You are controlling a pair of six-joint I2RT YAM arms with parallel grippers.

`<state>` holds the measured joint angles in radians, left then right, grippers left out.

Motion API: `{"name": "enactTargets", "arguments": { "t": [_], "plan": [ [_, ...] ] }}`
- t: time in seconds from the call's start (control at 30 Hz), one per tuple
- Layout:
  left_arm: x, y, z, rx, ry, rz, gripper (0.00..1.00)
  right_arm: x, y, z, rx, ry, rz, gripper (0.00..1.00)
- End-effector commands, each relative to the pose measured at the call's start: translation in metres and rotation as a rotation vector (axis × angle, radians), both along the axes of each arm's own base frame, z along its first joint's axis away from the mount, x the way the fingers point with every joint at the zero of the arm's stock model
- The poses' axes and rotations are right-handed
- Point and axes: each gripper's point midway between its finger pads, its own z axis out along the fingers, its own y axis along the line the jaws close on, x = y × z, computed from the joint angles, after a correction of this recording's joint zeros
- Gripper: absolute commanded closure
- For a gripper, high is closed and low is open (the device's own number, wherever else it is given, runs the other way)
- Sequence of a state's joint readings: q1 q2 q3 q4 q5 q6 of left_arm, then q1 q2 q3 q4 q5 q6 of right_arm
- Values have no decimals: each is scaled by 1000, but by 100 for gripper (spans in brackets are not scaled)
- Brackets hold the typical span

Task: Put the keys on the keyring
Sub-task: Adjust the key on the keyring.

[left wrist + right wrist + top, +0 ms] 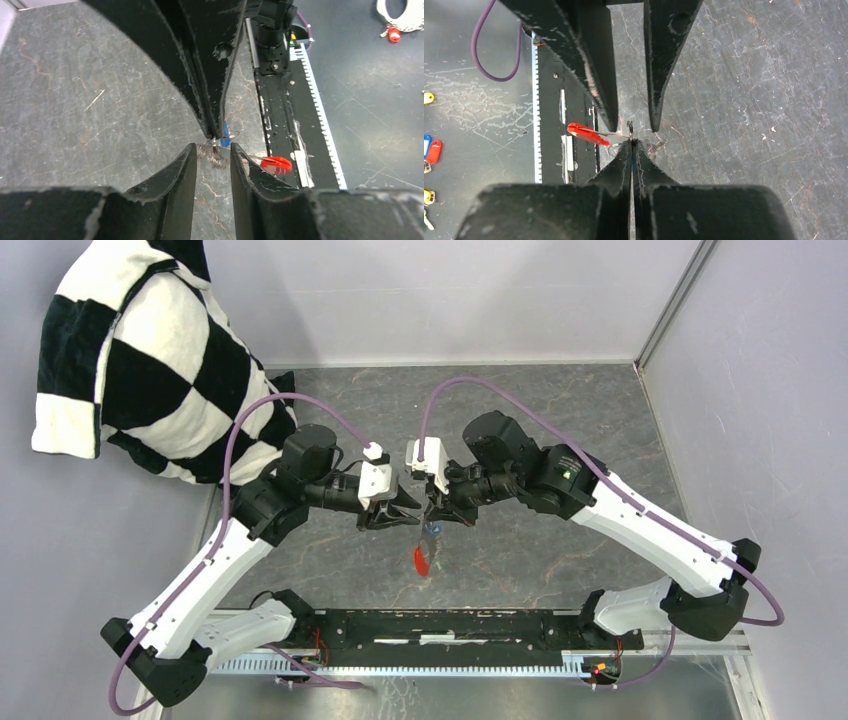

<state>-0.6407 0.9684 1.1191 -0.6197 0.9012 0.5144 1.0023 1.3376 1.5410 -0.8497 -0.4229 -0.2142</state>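
Both grippers meet above the middle of the table. My right gripper [631, 142] is shut on the keyring; a sliver of blue shows between its pressed fingers. The keyring [233, 133] is a thin metal loop. Its red tag [422, 558] dangles below, and shows in the wrist views too, red tag [276, 164] and red tag [585, 133]. My left gripper [212, 149] faces the right one, open. Its fingertips straddle the grey chain strap [212, 155] with a gap on the right side.
A black-and-white checkered cloth [130, 360] lies at the back left. The black base rail [460, 625] runs along the near edge. Spare coloured key tags [433, 150] lie on the lower surface beyond the rail. Pale walls close in the back and right.
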Motion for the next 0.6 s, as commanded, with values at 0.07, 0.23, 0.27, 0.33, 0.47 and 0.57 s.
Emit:
{"name": "enactTargets", "arguments": {
  "t": [0.07, 0.23, 0.27, 0.33, 0.47, 0.57],
  "plan": [
    [-13, 0, 8, -15, 8, -64, 61, 6, 14, 24, 78, -57, -5, 100],
    [-9, 3, 1, 7, -1, -37, 63, 4, 16, 25, 85, -52, 2, 100],
    [-6, 2, -1, 10, -2, -22, 65, 3, 17, 25, 88, -52, 6, 100],
    [1, 2, -3, 18, -4, 9, 70, 1, 19, 27, 94, -48, 16, 100],
    [6, 0, -2, 18, -14, 23, 88, -2, 22, 26, 89, -42, 27, 100],
    [7, 2, -6, 35, -21, 23, 98, -4, 23, 29, 101, -43, 30, 100]
  ]
}}
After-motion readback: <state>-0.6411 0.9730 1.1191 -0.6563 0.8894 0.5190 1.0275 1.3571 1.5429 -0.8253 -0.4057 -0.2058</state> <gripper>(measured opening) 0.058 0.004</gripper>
